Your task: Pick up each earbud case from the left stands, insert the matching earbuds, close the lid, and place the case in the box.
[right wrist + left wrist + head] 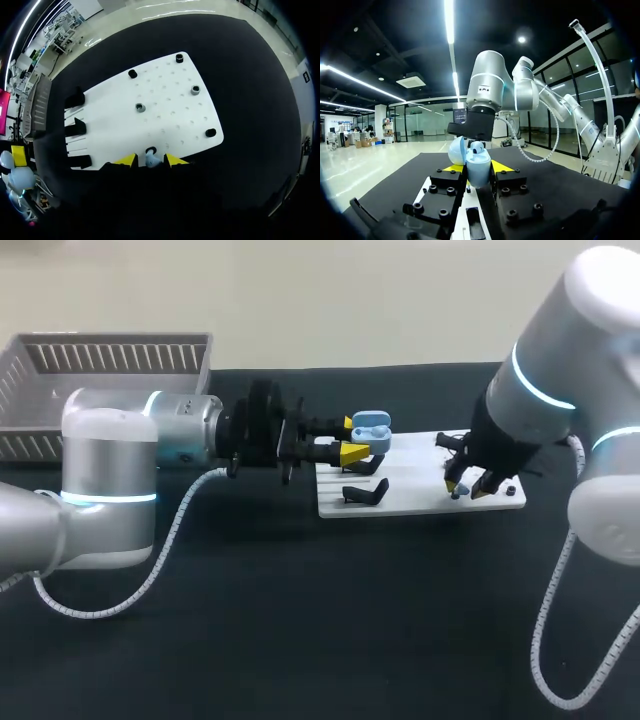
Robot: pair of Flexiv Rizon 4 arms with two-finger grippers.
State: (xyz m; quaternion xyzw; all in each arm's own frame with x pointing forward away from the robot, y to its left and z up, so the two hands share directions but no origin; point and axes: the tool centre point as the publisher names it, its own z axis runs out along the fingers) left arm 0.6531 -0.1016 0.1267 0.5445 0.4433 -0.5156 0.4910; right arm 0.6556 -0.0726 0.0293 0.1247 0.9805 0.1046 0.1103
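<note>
Two things need care here, both small, light, hard-shelled and glossy, so they slip if squeezed off-centre. The left gripper (pixel 350 440) has its jaws pinching the pale blue case (pixel 478 175) by its two flat sides, low on the body. It holds the case upright above the worktop (pixel 300 640), over the left end of the white board (pixel 165 110). That hold looks sound to me, because it leaves the hinge and the raised lid (pixel 457 150) free. A hold on the lid would strain the hinge. The right gripper (pixel 468 488) hangs over the board's near right edge. Its jaws are spread to either side of a pale earbud (pixel 152 159) and seem just short of touching it. I would take so small and rounded a piece across its widest part with a light squeeze, or it may pop out. The head view gives the layout: case and earbud are well apart, and the grey box (pixel 110 365) sits at the far left. It shows the earbud only as a speck. The right wrist view looks straight down on the earbud between the yellow tips. It also shows three black stands (pixel 75 127) at the board's left end, all bare. The left wrist view looks into the open case, where something rounded sits at the mouth, possibly an earbud already seated.
</note>
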